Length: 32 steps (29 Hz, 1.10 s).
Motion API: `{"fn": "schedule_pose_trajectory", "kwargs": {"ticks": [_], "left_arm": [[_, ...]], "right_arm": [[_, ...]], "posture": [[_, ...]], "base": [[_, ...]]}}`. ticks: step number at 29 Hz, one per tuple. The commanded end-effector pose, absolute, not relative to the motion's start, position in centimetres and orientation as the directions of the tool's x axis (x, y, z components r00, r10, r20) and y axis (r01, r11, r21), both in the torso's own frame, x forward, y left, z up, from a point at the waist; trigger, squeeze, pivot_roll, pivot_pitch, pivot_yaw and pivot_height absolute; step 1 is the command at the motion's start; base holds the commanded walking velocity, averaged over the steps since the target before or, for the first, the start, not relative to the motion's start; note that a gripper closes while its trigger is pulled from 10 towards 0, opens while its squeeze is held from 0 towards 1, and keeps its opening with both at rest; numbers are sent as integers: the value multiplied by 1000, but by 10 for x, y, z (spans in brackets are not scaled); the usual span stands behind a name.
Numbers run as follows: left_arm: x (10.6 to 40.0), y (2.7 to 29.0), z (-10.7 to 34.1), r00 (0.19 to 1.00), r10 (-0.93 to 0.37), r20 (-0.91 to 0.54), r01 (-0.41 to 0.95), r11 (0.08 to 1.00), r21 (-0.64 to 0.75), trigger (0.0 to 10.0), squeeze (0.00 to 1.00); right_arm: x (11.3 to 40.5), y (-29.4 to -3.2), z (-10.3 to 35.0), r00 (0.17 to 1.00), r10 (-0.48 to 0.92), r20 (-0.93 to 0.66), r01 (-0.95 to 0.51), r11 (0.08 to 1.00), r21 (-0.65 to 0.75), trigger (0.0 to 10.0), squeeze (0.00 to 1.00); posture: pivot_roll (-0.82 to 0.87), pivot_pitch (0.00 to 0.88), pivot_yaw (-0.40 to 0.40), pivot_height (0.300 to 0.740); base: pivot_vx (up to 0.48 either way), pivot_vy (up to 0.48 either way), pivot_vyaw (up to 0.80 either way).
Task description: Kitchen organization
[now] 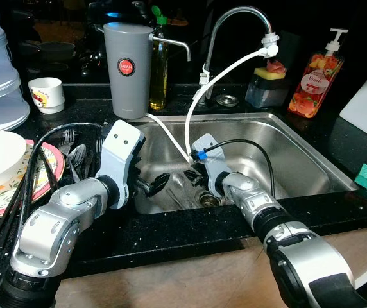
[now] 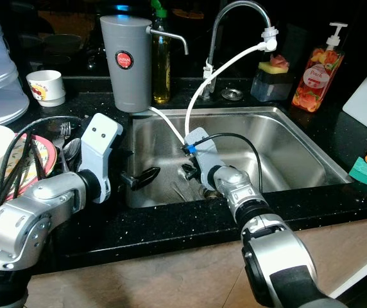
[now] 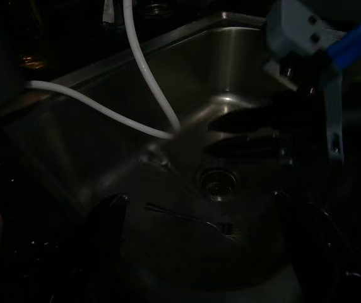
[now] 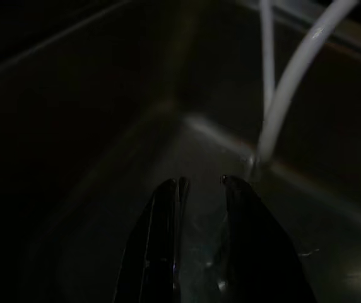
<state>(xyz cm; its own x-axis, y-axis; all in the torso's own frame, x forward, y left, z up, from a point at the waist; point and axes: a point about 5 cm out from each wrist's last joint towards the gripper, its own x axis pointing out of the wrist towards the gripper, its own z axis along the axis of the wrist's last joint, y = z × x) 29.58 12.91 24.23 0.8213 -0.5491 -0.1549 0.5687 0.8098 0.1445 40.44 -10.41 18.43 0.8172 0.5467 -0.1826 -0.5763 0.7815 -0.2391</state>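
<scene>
Dispenser [image 1: 128, 69]: red "JAPAN" badge | soap bottle [image 1: 315, 76]: "Peach"

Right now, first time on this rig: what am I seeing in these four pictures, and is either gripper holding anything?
The two bright pictures come from the robot's head, looking down at a steel sink in a black counter. The two dark ones come from cameras on its wrists. Both silver arms reach into the basin: the left gripper hangs near the left wall, and the right gripper is low by the drain, fingers slightly apart. Neither seems to hold anything. A white hose runs from the tap into the basin. On the counter stand a grey canister, a soap bottle and plates.
</scene>
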Motion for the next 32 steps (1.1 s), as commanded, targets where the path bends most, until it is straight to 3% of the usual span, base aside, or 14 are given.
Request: {"fn": "schedule_pose_trajectory", "kwargs": {"ticks": [1, 2, 5, 7, 9, 10, 11, 19, 21, 26, 32], "left_arm": [[298, 130, 245, 831, -538, -139, 556, 816, 161, 10000, 0], [302, 135, 253, 865, -493, -98, 502, 847, 175, 10000, 0], [306, 139, 260, 892, -448, -65, 451, 871, 195, 10000, 0], [315, 153, 273, 951, -306, -29, 304, 921, 243, 10000, 0], [317, 157, 275, 964, -265, -29, 263, 930, 257, 10000, 0], [317, 157, 275, 964, -265, -29, 263, 930, 257, 10000, 0], [320, 165, 273, 983, -174, -58, 183, 944, 274, 10000, 0], [322, 162, 269, 986, -146, -82, 162, 960, 230, 10000, 0], [325, 163, 265, 986, -94, -135, 114, 982, 150, 10000, 0], [326, 151, 259, 971, -149, -185, 164, 984, 70, 10000, 0], [331, 141, 242, 953, -142, -268, 172, 981, 94, 10000, 0]], "right_arm": [[410, -115, 205, 860, 504, -83, -508, 830, -228, 10000, 0], [416, -125, 235, 896, 441, 56, -426, 888, -175, 10000, 0], [418, -130, 255, 898, 416, 140, -400, 907, -132, 10000, 0], [416, -141, 294, 870, 409, 275, -408, 911, -64, 10000, 0], [414, -144, 303, 858, 415, 301, -418, 906, -59, 10000, 0], [414, -144, 303, 858, 415, 301, -418, 906, -59, 10000, 0], [405, -144, 309, 831, 459, 314, -460, 885, -75, 10000, 0], [394, -140, 294, 818, 504, 277, -502, 861, -83, 10000, 0], [389, -136, 282, 813, 534, 234, -532, 843, -78, 10000, 0], [385, -134, 274, 809, 551, 204, -548, 833, -74, 10000, 0], [372, -127, 268, 802, 576, 159, -572, 817, -74, 10000, 0]], "posture": [[5, 37, -55, 740], [7, 36, -55, 740], [5, 36, -52, 740], [-6, 37, -48, 740], [-9, 36, -48, 740], [-9, 36, -48, 740], [-17, 36, -43, 740], [-20, 32, -40, 740], [-21, 25, -40, 740], [-19, 18, -53, 740], [-27, 10, -52, 740]], "base": [[0, 0, 0], [0, 0, 0], [0, 0, 0], [0, 0, 0], [0, 0, 0], [0, 0, 0], [0, 0, 0], [0, 0, 0], [0, 0, 0], [0, 0, 0], [0, 0, 0]]}}
